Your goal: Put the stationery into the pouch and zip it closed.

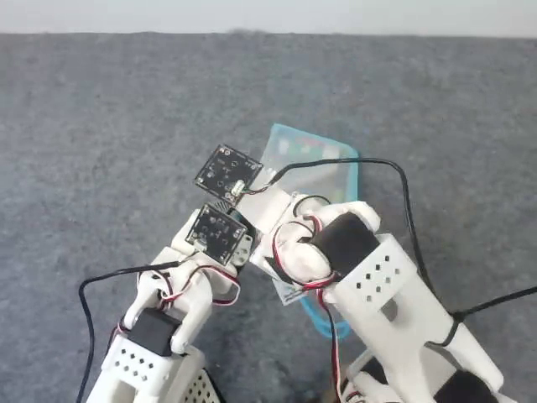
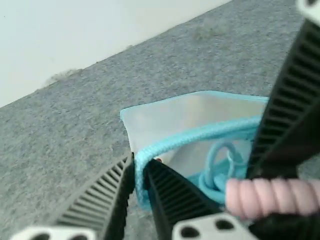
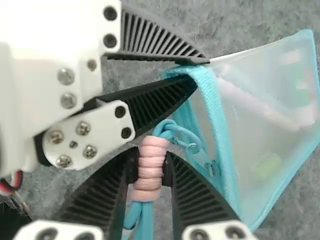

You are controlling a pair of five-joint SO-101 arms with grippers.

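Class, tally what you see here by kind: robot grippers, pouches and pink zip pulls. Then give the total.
Grippers: 2, the left gripper and the right gripper
Pouches: 1, the pouch
Pulls: 1, the pink zip pull
Total: 4

Open mat point(image 1: 101, 126) past pouch point(image 1: 323, 168) (arms point(image 1: 386, 285) crowding)

A grey, felt-like cloth point(image 1: 92, 117) with a coarse, speckled nap spreads flat and wide to both sides. Along its far side it meets a plain pale wall point(image 1: 252, 15), and the seam there looks slightly fuzzy. The light is soft and even across the grey.
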